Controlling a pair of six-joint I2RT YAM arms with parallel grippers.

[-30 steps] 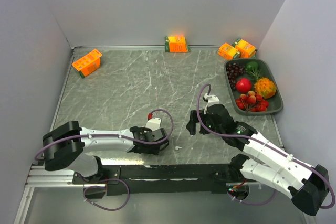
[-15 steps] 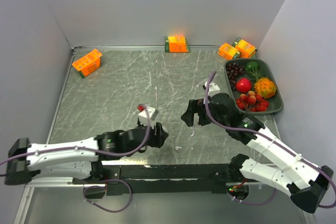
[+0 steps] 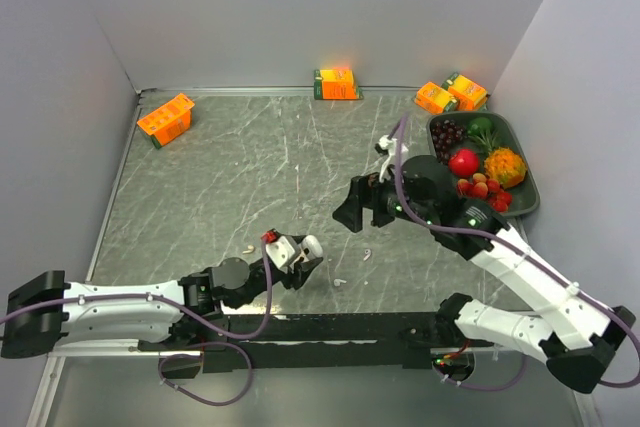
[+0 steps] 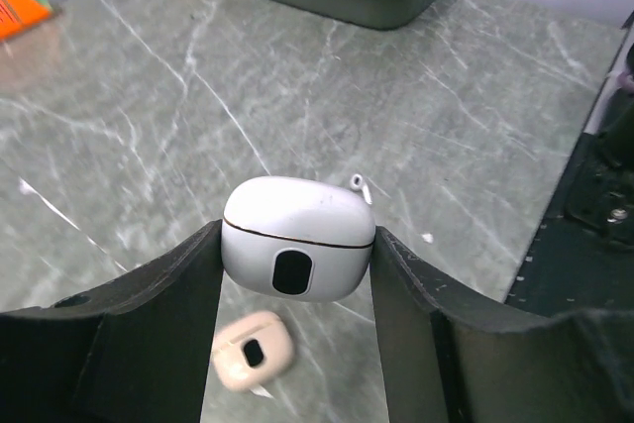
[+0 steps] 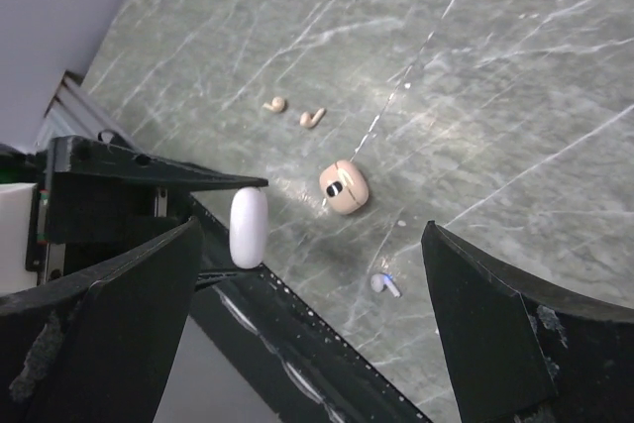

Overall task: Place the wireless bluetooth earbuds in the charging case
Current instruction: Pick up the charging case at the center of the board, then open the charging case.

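Top external view: the left gripper (image 3: 297, 253) is raised off the grey marble-patterned table (image 3: 220, 177) close to its near edge. Its jaws pinch a rounded white plastic charging case (image 4: 297, 237) by its two sides. In the left wrist view the lid seam is shut and the dark oval on the front faces the camera. The right gripper (image 3: 360, 215) hangs over the middle of the table with its jaws spread wide and nothing between them.

Right wrist view, task items:
- A beige stemmed plastic earbud (image 5: 275, 104) and a second beige earbud (image 5: 313, 117) lie side by side on the table.
- A white stemmed earbud (image 5: 386, 285) lies near the table's front edge.
- A rounded beige plastic case (image 5: 344, 188), apparently closed, sits on the table between the beige pair and the white one.
- No bud is in either case.

Step in hand (judgement): the case is held ready and insertion has not begun. The lid must be opened before anything goes in. The free right gripper would then have to descend and take a fine pinch on a very small bud lying flat.

Against one second ago:
- The left arm was folded, with its elbow up. It now lies stretched along the near edge, with the case lifted into plain sight.
- The right gripper has travelled away from the near edge toward the table's middle.
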